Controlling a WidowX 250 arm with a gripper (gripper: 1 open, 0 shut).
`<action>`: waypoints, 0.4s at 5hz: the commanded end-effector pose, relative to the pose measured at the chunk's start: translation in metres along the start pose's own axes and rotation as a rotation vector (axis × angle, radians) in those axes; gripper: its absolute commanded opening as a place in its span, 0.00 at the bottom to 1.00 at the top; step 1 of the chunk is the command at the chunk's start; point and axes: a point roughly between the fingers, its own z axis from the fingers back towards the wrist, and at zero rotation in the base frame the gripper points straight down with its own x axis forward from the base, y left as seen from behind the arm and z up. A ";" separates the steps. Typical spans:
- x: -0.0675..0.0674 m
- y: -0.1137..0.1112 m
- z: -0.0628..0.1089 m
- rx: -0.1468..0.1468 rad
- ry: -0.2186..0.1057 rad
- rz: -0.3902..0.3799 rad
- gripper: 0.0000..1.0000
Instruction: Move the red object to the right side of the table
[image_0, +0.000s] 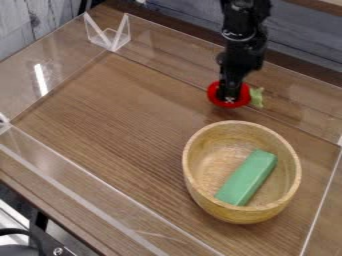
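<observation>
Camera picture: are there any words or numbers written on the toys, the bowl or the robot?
No readable text anywhere. The red object, the green block, the wooden bowl, the gripper and the table show no readable words, numbers or signs.
</observation>
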 end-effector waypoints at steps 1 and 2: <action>0.013 0.006 0.025 0.084 -0.045 -0.024 0.00; 0.020 0.002 0.019 0.091 -0.051 -0.035 0.00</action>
